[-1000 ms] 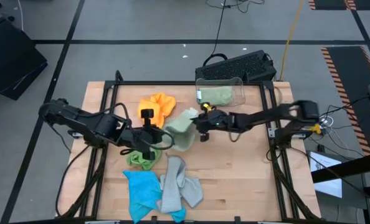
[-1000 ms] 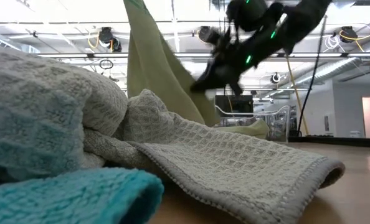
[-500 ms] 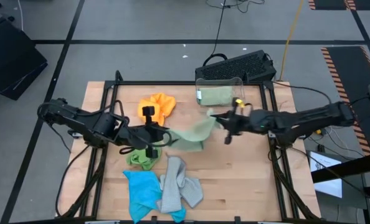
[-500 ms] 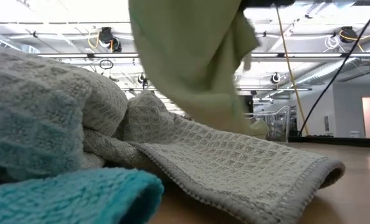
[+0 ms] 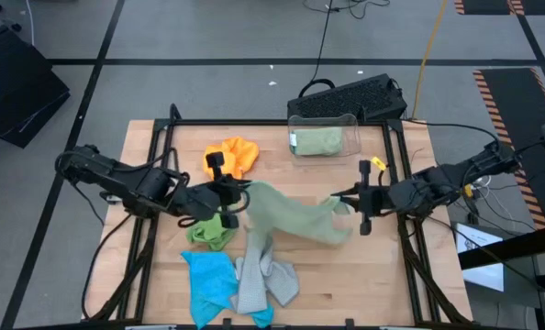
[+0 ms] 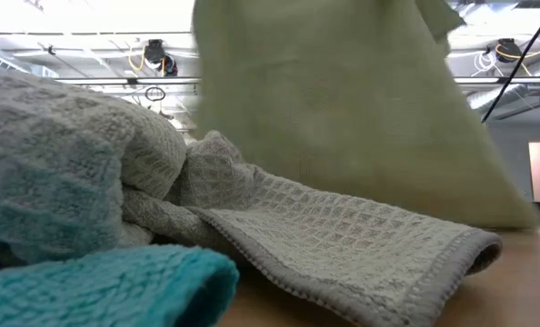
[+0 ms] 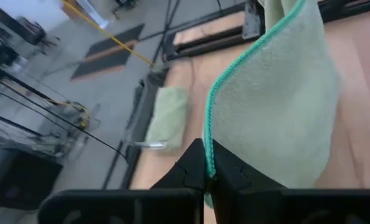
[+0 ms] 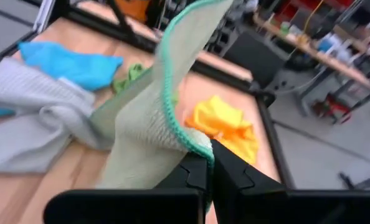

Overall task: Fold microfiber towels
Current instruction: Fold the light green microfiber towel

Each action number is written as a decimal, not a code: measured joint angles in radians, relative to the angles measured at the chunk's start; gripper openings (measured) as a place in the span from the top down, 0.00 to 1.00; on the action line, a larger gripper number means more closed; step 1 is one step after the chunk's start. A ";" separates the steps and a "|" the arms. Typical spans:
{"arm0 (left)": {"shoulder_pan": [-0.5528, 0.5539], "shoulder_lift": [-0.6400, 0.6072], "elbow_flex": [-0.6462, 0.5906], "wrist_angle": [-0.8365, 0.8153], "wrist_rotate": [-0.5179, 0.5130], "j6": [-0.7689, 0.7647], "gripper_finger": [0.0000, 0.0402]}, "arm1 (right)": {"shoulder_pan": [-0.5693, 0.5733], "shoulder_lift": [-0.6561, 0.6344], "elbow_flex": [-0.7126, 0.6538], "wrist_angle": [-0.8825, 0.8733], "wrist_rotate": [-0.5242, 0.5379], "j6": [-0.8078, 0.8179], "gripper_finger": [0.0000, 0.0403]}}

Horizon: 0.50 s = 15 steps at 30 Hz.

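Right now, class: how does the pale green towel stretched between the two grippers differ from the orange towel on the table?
The pale green microfibre towel hangs spread out; the orange microfibre towel lies bunched. The left gripper and right gripper hold the green one; nothing touches the orange. Both are soft cloths.

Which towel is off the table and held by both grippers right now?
The pale green towel, stretched between the left gripper and right gripper. The orange, bright green, blue and grey towels lie loose.

We hold the pale green towel (image 5: 291,214) stretched above the worktop (image 5: 383,284), left gripper (image 5: 234,193) pinching one end, right gripper (image 5: 353,203) the other; the grey towel (image 5: 261,275) lies beneath.
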 joint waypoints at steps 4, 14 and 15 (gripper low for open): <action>0.031 0.011 -0.045 0.023 0.048 -0.001 0.99 | 0.001 -0.001 0.000 -0.021 0.006 0.036 1.00; 0.140 0.000 -0.072 0.213 -0.017 0.180 0.99 | -0.114 -0.037 0.000 0.065 0.238 -0.145 1.00; 0.160 -0.001 -0.072 0.250 -0.016 0.205 0.99 | -0.136 -0.045 0.001 0.083 0.237 -0.164 1.00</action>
